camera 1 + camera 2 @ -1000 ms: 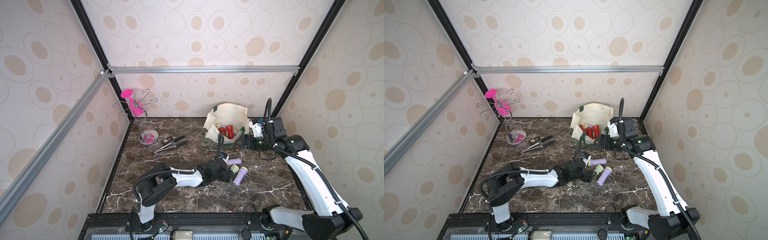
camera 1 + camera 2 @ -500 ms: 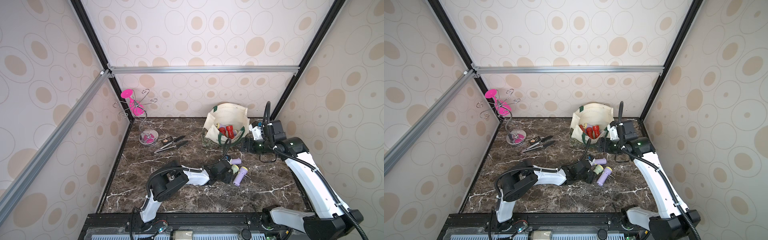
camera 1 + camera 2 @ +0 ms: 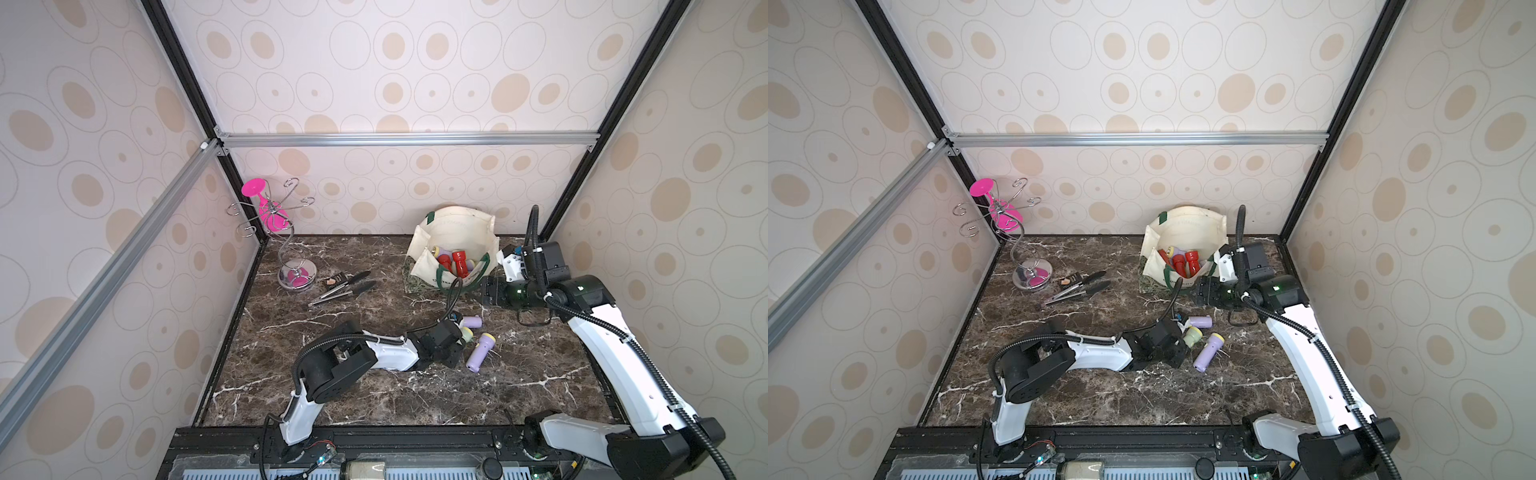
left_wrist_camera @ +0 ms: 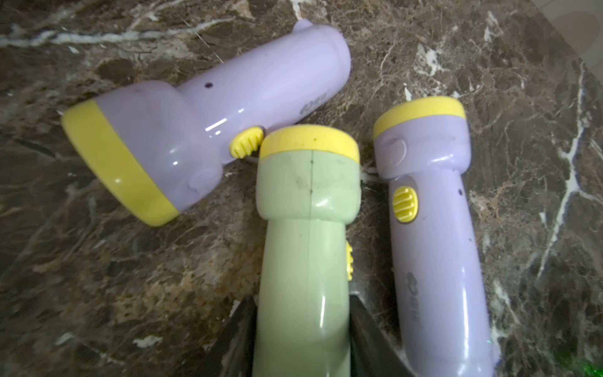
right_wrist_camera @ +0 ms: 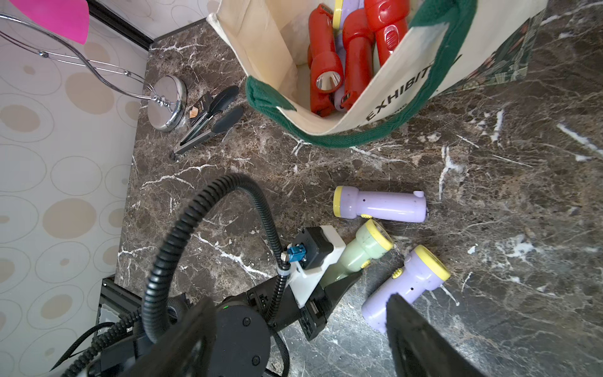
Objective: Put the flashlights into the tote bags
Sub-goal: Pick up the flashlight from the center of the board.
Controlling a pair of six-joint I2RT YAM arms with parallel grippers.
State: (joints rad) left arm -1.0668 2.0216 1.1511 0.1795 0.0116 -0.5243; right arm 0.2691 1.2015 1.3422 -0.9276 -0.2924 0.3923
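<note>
Your left gripper (image 4: 301,313) pinches the green flashlight (image 4: 306,248) by its handle on the marble table (image 4: 98,261). One lilac flashlight (image 4: 434,235) lies alongside it; a slanted lilac flashlight (image 4: 208,111) sits beside its head.

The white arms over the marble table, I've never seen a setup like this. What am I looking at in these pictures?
Two robot arms reach over a marble table inside a walled booth. Two pictures look down from above, side by side; the other two come from a camera on each arm's wrist. At the back stands a cream tote bag already holding red flashlights. Two lilac flashlights lie loose on the table. The left gripper is clamped on a pale green flashlight. The right gripper hangs open and empty near the bag. Black-handled tongs and a wire stand with a pink glass sit off to the side.
</note>
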